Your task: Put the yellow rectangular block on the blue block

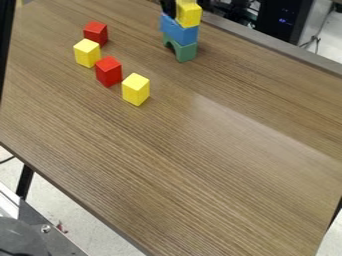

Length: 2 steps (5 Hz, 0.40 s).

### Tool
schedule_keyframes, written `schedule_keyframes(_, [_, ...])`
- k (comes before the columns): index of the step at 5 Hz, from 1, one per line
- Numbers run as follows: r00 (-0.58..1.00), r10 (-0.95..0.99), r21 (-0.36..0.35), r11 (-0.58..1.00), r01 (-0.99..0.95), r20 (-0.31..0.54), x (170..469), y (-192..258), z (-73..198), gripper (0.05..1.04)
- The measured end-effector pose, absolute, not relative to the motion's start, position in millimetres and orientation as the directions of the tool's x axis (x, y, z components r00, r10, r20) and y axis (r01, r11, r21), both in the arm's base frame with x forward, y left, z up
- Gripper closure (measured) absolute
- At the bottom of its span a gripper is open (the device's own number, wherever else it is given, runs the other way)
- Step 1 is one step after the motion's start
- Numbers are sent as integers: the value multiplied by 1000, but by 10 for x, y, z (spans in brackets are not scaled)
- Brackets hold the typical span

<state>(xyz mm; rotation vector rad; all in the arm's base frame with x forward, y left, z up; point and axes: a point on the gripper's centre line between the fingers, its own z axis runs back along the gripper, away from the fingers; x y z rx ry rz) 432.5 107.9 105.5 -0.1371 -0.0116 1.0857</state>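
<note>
Gripper (169,8): posn. at top edge of camera view, alongside upper part of block stack. Jaw state: cannot tell whether wide, narrow or clamped on yellow rect. blk.

Yellow rect. blk. (190,16): immed. beside gripper, on its right as seen in view; lying flat, seated on top of blue blk. (182,33). Blue blk. lies below gripper and rests on green arch blk. (186,52), which forms bottom of stack on table (200,165). Stack order, top to btm.: yellow, blue, green. Arch opening shows at lower L side of green blk.

Four loose blks. stand on table, L of gripper in view and nearer camera, in a diag. row. Seq., starting at far end: red blk. (96,33), yellow blk. (87,54), second red blk. (108,72), second yellow blk. (135,90). Spacing is tight; contact betw. adj. units cannot be confirmed. Second yellow blk. is nearest camera.

Beyond table edge, to R of gripper in view: dark equip. unit (284,20) w/ small blue lights. Table leg (25,182): well apart from gripper, lower L of view.
</note>
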Motion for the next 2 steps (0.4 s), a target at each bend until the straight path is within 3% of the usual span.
schedule_keyframes(2, [493, 869, -67, 495, -866, 52, 4351, 1186, 1531, 83])
